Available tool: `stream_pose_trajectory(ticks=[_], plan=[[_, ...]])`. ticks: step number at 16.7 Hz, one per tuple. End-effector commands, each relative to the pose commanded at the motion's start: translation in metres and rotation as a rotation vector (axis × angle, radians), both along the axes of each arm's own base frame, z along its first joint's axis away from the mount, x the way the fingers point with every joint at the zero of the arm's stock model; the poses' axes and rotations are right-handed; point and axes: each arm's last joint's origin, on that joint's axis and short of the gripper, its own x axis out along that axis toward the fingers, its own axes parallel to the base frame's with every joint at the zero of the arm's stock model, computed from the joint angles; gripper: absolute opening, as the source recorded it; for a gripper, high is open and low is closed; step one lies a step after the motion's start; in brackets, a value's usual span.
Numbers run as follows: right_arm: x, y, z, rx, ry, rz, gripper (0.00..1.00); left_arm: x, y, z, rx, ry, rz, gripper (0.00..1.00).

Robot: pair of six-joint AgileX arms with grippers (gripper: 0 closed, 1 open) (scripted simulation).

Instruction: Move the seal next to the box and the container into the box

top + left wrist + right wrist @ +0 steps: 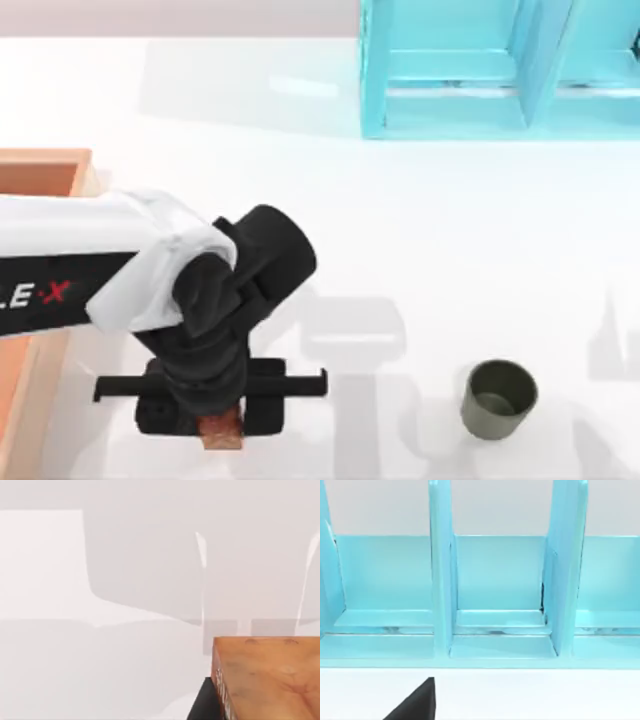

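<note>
At the bench's (420, 230) left edge lies the box (45, 170), a light-brown wooden tray with a thick raised rim; 1 corner of it and part of its right-hand rim show, the rest running off the edge or passing under the arm.

Just right of the box, near the bench's front edge, the left arm reaches in from the left, white with a black wrist. Its left gripper (222, 432) points down at the front-left part of the bench and has hold of the seal (222, 434), the reddish-brown mottled block, whose end peeks out below the black gripper body. In the left wrist view the seal (267, 677) fills the near corner, orange-brown with darker veins, and a dark finger (204, 702) lies flat against 1 of its sides, so the gripper is closed onto the block. Whether the seal touches the bench cannot be told. It sits close beside the box's right-hand rim, outside the tray.

Farther right, well apart from the seal and also near the front edge, the container (498, 398) stands upright, a dark olive round cup with its hollow mouth up.

At the back edge, right of centre, stands a turquoise shelf unit (470, 70), with upright dividers. The right wrist view faces its compartments (495, 580); a black piece of the right gripper (417, 702) juts in there, and I cannot tell how far it is open.
</note>
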Motion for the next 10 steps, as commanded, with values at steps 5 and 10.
stream_pose_trajectory(ticks=[5, 10], plan=[[0.0, 0.0, 0.0, 0.0, 0.0, 0.0, 1.0, -0.003, 0.057, 0.056, 0.017, 0.021, 0.001, 0.0], [0.0, 0.0, 0.0, 0.0, 0.0, 0.0, 1.0, -0.007, 0.083, 0.08, 0.009, 0.009, 0.001, 0.0]])
